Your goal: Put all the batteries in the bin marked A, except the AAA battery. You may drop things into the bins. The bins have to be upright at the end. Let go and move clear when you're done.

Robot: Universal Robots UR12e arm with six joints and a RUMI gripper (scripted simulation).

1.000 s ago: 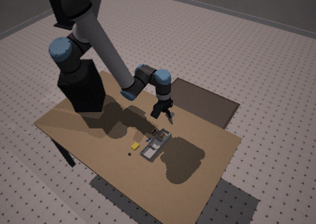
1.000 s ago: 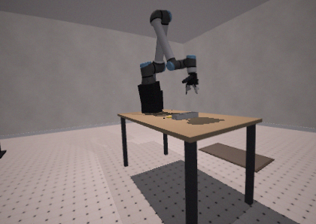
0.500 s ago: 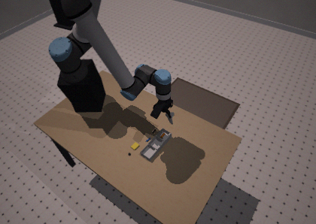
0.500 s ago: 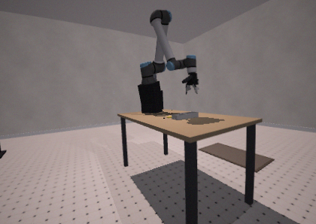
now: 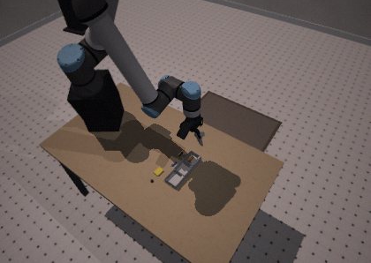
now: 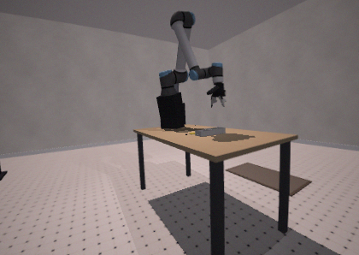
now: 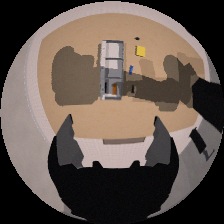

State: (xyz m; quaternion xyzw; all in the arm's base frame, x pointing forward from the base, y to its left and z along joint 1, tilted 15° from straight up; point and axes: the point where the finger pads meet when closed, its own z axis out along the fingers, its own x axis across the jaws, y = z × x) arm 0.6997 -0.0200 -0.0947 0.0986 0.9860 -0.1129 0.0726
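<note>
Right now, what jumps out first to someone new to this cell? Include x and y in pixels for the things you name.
The big arm reaching over the wooden table [image 5: 238, 161] [image 6: 256, 140] [image 7: 80, 117], its open fingers high above it. Then the gray divided bin [image 5: 171, 186] [image 6: 210, 133] [image 7: 122, 60], an orange item [image 5: 191, 159] [image 7: 115, 89] in one end compartment. Beside it, a bright yellow block [image 5: 158, 171] [image 7: 141, 51].

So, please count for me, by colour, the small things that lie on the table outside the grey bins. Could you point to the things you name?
Yellow [image 5: 158, 171] [image 6: 192, 133] [image 7: 141, 51]: 1
Blue [image 5: 173, 163] [image 7: 131, 69]: 1
Dark: 2 (one near the bins' side [image 5: 180, 154] [image 7: 133, 89], one beyond the yellow thing [image 5: 152, 181] [image 6: 186, 134] [image 7: 137, 38])
Total: 4
</note>
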